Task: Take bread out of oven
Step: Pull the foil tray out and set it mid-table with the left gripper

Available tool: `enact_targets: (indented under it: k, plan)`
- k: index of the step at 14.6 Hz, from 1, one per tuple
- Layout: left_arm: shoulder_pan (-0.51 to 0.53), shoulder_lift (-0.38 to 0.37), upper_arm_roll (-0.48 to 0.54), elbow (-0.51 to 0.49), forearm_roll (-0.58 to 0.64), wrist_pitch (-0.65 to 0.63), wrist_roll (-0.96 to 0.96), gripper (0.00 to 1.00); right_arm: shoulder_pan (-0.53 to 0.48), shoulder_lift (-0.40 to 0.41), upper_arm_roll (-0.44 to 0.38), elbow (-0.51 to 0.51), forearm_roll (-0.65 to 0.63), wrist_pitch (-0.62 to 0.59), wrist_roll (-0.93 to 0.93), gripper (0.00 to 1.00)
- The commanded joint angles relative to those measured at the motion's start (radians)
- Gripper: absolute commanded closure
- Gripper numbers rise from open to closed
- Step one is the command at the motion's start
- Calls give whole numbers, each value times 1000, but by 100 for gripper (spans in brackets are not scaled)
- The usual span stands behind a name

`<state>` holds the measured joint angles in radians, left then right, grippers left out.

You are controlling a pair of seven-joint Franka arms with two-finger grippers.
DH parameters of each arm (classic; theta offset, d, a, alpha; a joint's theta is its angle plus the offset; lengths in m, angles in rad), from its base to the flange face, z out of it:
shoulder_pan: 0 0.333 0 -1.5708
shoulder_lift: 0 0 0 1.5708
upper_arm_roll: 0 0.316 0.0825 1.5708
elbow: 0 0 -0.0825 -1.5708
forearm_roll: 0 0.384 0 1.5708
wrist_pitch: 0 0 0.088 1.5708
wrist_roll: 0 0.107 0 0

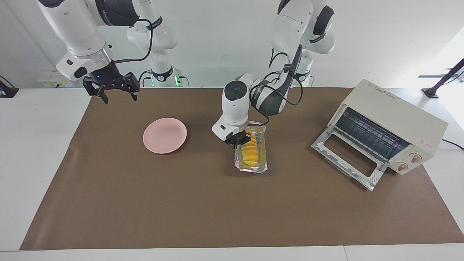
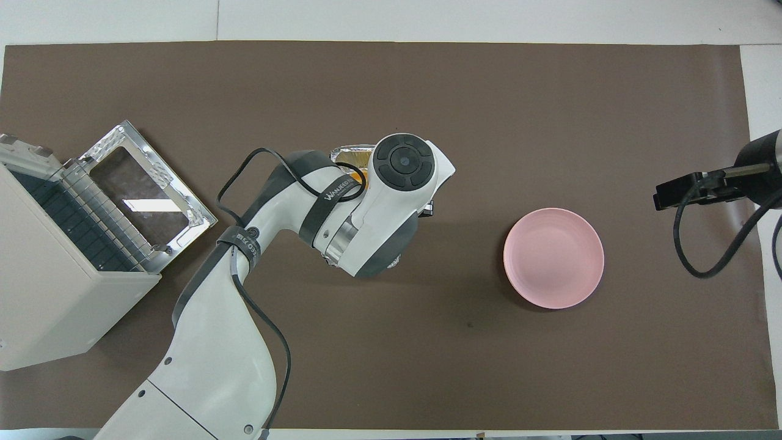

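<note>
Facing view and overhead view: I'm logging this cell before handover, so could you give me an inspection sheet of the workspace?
Surface: brown mat on a white table.
Job's things: bread in foil tray mid-mat; oven, door down, rack bare.
Clutter: pink plate, bare.
Grippers: left gripper shut on the foil tray's rim; right gripper open, waiting above the mat's side edge.
Cables: black leads along both arms; oven cord.
Surroundings: white wall; black stands at the table's left and right edges.
</note>
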<state>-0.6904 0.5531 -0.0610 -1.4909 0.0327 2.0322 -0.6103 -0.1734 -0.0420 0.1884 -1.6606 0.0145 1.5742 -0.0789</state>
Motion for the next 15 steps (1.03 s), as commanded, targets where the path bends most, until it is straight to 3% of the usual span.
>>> enact_targets:
  k: [1, 2, 3, 4, 7, 10, 12, 15]
  plan:
    - [-26, 11, 18, -21, -17, 66, -37, 100, -14, -22, 5, -30, 19, 6, -10, 0]
    - [-29, 13, 18, -25, -17, 77, -46, 100, -14, -24, 5, -36, 19, 9, -10, 0]
    - [-28, 13, 18, -23, -22, 77, -51, 91, -14, -29, 5, -40, 19, 12, -10, 0]
    - [-29, 13, 18, -19, -30, 74, -62, 56, -12, -30, 5, -47, 19, 15, -10, 0]
    - [-29, 5, 21, -11, -30, 59, -88, 0, -3, -32, 6, -51, 19, 12, -15, 0]
    - [-20, -5, 67, 44, -30, -18, -92, 0, 37, -29, 8, -59, 19, 24, -9, 0]
    - [99, -160, 107, -4, -28, -145, -79, 0, 92, -15, 9, -91, 19, 93, 74, 0]
    - [263, -289, 109, -12, -27, -318, 31, 0, 155, 62, 10, -87, 21, 165, 154, 0]
